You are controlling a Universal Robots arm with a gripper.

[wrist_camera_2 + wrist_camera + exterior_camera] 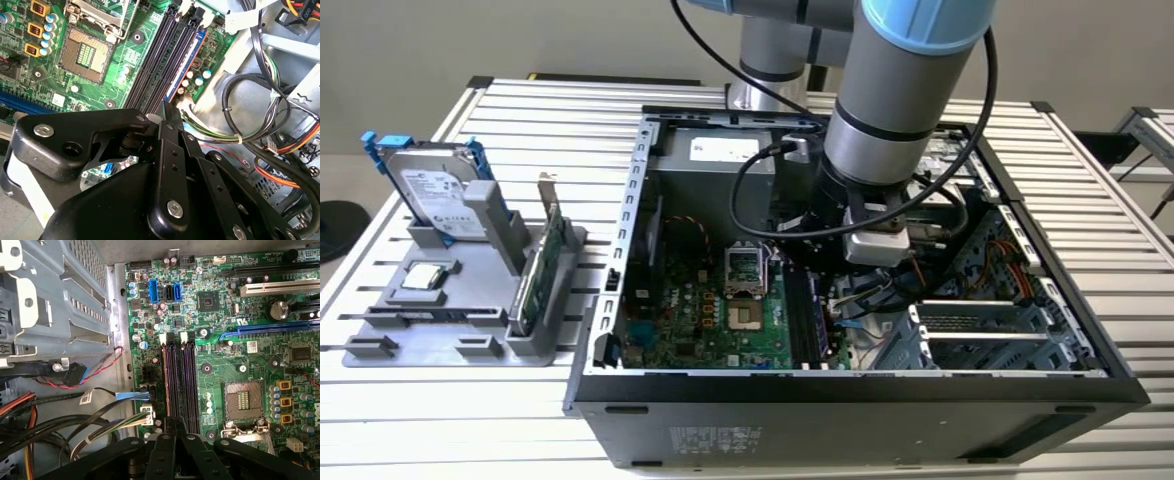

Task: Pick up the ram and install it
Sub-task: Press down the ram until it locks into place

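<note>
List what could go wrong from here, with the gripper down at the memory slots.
1. The gripper sits right at the end of the memory slots. If it is slightly off line, a downward push could load the slot walls or the board.
2. The wire bundle runs close beside the gripper and could snag on it.
3. The arm's black cable loops inside the computer case and might catch on parts there.

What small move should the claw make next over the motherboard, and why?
Probably a short, slow descent straight down, kept in line with the memory slots. The claw hangs just above one end of those slots, beside the open CPU socket. The slots have their white end clips visible, and a memory module already stands in the one nearest the cables.
</note>
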